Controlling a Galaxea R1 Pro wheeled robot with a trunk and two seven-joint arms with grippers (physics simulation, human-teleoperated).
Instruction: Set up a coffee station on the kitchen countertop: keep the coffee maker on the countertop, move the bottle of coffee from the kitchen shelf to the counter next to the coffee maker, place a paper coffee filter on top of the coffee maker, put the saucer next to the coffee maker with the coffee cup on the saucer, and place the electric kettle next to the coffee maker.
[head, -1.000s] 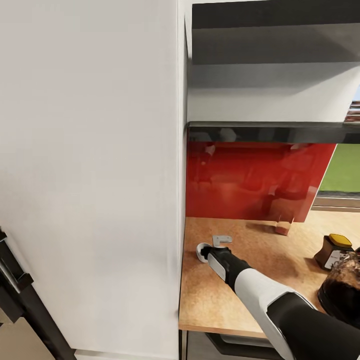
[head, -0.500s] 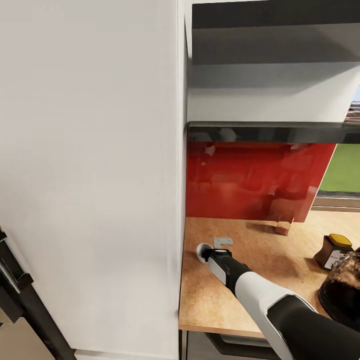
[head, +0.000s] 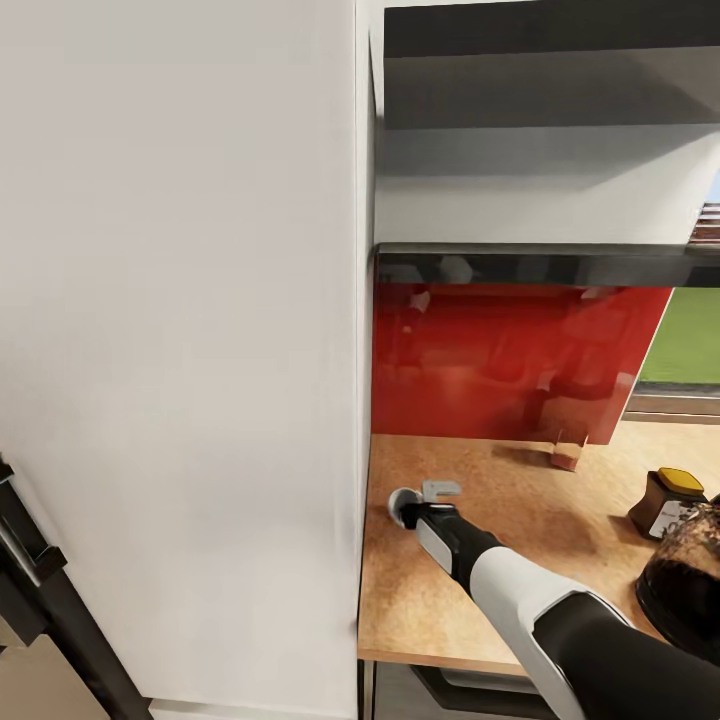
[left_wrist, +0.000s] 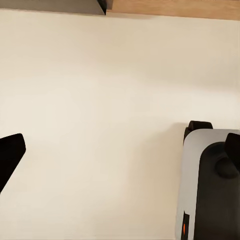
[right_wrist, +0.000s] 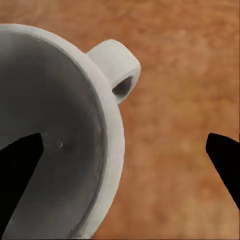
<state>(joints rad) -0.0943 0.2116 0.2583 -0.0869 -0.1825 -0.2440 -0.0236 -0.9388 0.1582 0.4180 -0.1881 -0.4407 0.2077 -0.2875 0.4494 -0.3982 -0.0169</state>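
A robot's right arm reaches forward over the kitchen countertop, a light wood-grain worktop that butts against a tall white cabinet side on the left. The right gripper hangs directly over the coffee cup, a small white cup standing upright on the worktop close to the cabinet side.

In the right wrist view the coffee cup is seen from above, with its grey hollow and a small looped handle. The two dark fingertips are spread wide: one sits over the cup's hollow, the other over bare wood beyond the rim. The jaws are apart and grip nothing.

At the worktop's right edge stands the bottle of coffee, with a yellow lid, just beside the dark rounded coffee maker. A red glossy backsplash runs behind, under the dark kitchen shelf.

The left wrist view shows a pale surface and part of the robot's grey and black body. The left gripper has its dark tips far apart.
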